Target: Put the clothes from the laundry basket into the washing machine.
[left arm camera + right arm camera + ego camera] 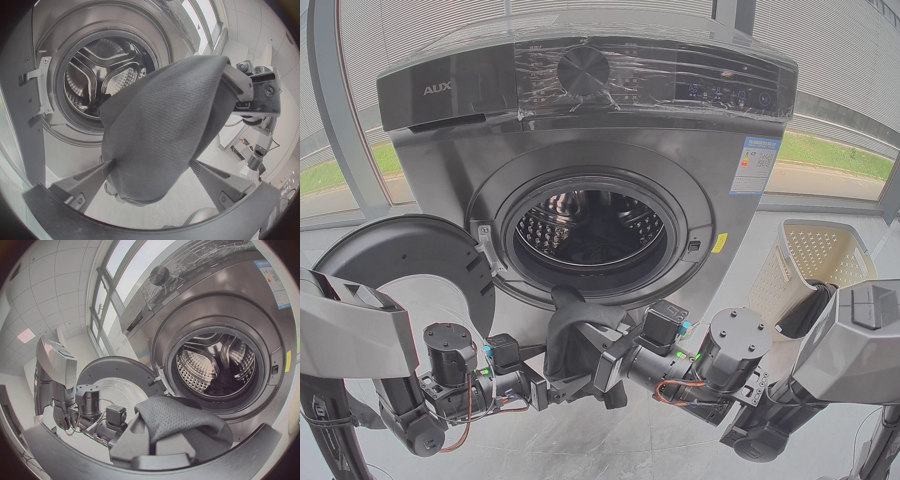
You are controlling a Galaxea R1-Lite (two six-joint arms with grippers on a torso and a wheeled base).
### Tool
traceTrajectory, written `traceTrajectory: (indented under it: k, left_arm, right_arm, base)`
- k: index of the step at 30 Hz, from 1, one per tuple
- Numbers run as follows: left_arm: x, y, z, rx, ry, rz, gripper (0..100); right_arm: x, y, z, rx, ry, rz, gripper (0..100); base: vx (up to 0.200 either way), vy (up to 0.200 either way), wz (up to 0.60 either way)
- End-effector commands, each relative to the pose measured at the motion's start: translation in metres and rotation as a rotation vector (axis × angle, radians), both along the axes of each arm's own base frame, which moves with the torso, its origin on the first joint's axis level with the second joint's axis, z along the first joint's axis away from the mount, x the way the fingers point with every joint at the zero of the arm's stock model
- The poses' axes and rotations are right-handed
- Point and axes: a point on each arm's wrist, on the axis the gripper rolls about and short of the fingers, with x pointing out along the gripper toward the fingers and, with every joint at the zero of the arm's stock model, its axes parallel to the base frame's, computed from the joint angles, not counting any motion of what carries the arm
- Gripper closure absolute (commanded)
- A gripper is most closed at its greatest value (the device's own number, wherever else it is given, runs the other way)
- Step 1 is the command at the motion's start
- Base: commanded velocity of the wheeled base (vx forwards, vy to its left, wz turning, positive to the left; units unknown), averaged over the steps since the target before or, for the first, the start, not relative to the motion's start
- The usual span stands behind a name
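Grey floor tiles (625, 437) run up to the washing machine (600, 150), which stands before tall windows (837, 62); its door (394, 262) is swung wide to my left, and the laundry basket (819, 256), with dark cloth in it, sits at my right. My right gripper (594, 350) is clenched on a dark garment (565, 337) hanging just below the mouth of the drum (590, 231), while my left gripper (150, 164) stands spread around its bulk without pinching. I judge I should lift the bundle over the rim and push deep before letting go, lest the tail drape over the lip.
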Motion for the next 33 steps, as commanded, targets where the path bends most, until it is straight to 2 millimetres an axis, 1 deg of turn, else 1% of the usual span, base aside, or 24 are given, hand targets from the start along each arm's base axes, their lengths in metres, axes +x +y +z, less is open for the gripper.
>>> traceTrajectory:
  k: [1, 2, 10, 15, 22, 23, 29, 31, 33]
  left_arm:
    - [0.002, -0.002, -0.002, -0.003, 0.001, -0.002, 0]
    - [0.002, -0.003, -0.002, -0.005, -0.002, -0.004, 100]
    - [0.001, -0.008, 0.0, -0.017, -0.005, -0.018, 100]
    - [0.001, -0.007, 0.001, -0.019, -0.007, -0.015, 100]
    - [-0.002, -0.006, 0.003, -0.021, -0.004, -0.03, 100]
    - [-0.002, -0.006, 0.003, -0.022, -0.004, -0.033, 0]
    - [-0.004, -0.006, 0.005, -0.022, -0.01, -0.048, 0]
    - [-0.003, -0.007, 0.006, -0.025, -0.014, -0.06, 0]
    - [-0.004, -0.013, 0.006, -0.035, -0.016, -0.117, 0]
  right_arm:
    - [-0.006, 0.003, 0.0, 0.001, 0.001, 0.018, 100]
    - [-0.006, 0.003, 0.0, 0.001, 0.001, 0.02, 100]
    - [-0.007, 0.004, -0.004, -0.005, 0.009, 0.017, 100]
    - [-0.007, 0.003, -0.004, -0.007, 0.011, 0.014, 100]
    - [0.004, -0.002, -0.002, 0.0, 0.002, -0.011, 100]
    - [0.005, -0.003, -0.002, 0.0, 0.002, -0.014, 100]
    - [0.004, -0.004, -0.001, -0.002, 0.004, -0.015, 100]
    - [0.003, -0.004, -0.001, -0.005, 0.006, -0.012, 100]
    - [0.002, -0.004, -0.003, -0.007, 0.008, -0.009, 100]
  base:
    - [0.0, 0.0, 0.0]
    - [0.0, 0.0, 0.0]
    - [0.0, 0.0, 0.0]
    - [0.0, 0.0, 0.0]
    - [0.0, 0.0, 0.0]
    - [0.0, 0.0, 0.0]
    - [0.0, 0.0, 0.0]
    - [0.0, 0.0, 0.0]
    - [0.0, 0.0, 0.0]
